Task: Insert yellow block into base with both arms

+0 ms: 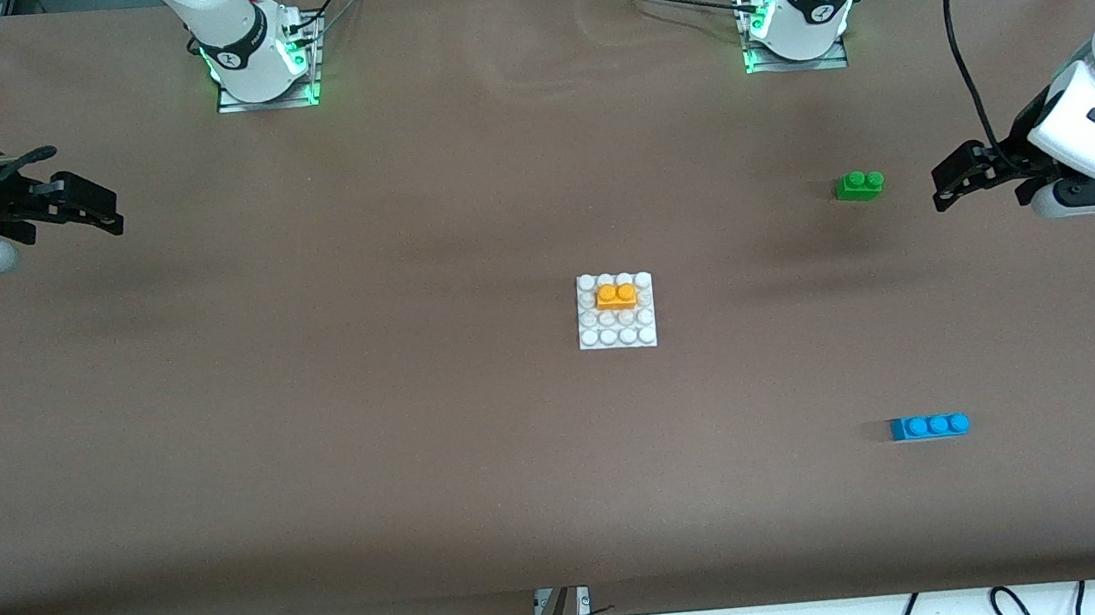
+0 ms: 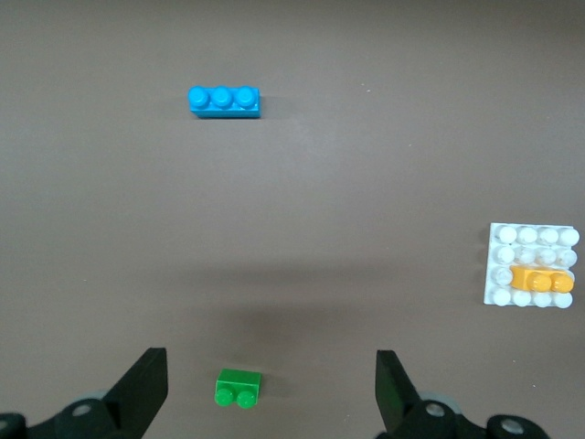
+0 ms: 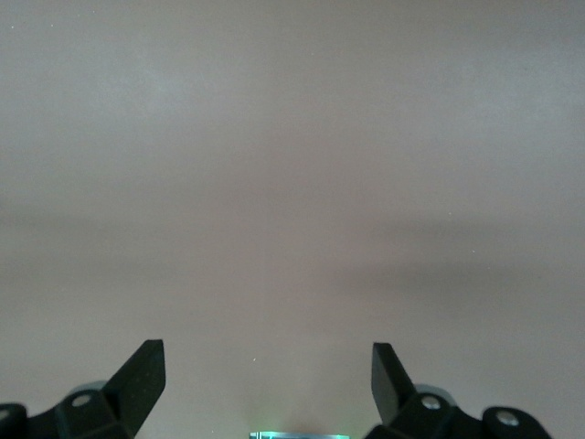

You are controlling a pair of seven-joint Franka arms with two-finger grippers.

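From the front view, you can see the small yellow-orange plastic block (image 1: 616, 295) with two studs already sitting on the flat square white studded base plate (image 1: 615, 311), in its second row from the robots, mid-table. It looks seated, so the insertion seems done, though how firmly it is pressed you cannot confirm. The left gripper (image 1: 957, 178) and the right gripper (image 1: 96, 205) hover at their own ends of the table, both empty, both arms waiting. A green two-stud brick (image 1: 859, 184) and a longer blue three-stud brick (image 1: 929, 425) lie apart from the plate.

In the left wrist view, your left gripper's fingers (image 2: 146, 389) stand wide apart over the green brick, holding nothing.

In the right wrist view, the right gripper's fingers (image 3: 142, 375) are spread over bare brown table (image 3: 292, 183).
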